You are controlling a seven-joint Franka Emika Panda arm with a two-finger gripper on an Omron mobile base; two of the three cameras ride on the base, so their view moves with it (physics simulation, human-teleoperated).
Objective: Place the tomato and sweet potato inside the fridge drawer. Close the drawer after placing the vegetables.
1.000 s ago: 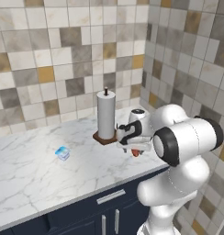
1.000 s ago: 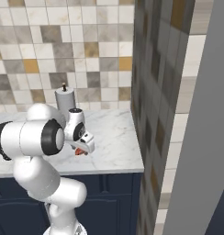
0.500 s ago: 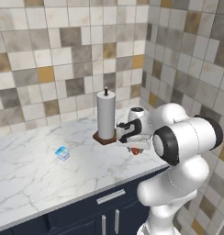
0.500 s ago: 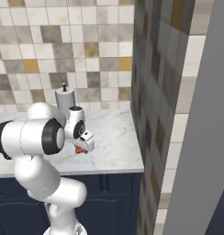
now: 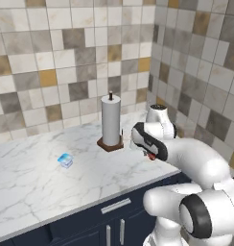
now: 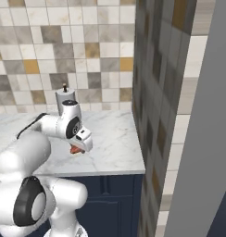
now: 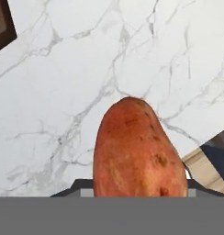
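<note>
Sweet potato (image 7: 139, 149): sitting clamped in the gripper (image 6: 78, 149), poking forward, hovering just over the marble counter (image 5: 37, 178) near its right end.
Jaws: pressing in on the sweet potato's sides, so it's being held, not resting on anything.
Why like this: guessing it's getting carried off toward the fridge, and gripping across the narrow middle is keeping it steady.
Nearby: paper towel roll (image 5: 111, 120) standing upright just beside the arm, 1 small blue thing (image 5: 65, 160) lying well apart to the left.
Writing: nothing readable, no brands or labels showing anywhere.
</note>
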